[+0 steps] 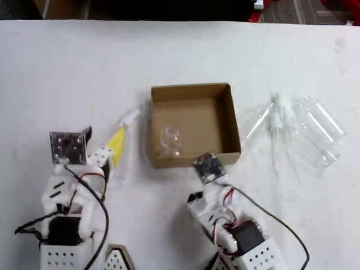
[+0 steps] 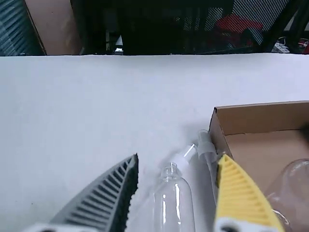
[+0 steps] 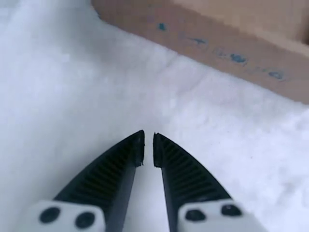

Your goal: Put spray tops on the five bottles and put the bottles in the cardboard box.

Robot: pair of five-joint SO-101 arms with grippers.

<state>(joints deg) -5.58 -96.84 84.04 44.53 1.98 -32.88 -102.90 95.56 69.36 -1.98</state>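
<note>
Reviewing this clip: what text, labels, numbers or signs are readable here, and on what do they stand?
No text can be read.
Blue printed marks on the outer wall of the cardboard box: too blurred to read.
The clear bottles show no label.

A flat white surface (image 1: 180, 50) lay evenly lit across most of the scene. Beyond its far edge the room was dark. A black wire mesh panel (image 2: 270, 12) stood there, with a red object (image 2: 236, 24) behind it. A tan board (image 2: 48, 26) leaned at one side.
</note>
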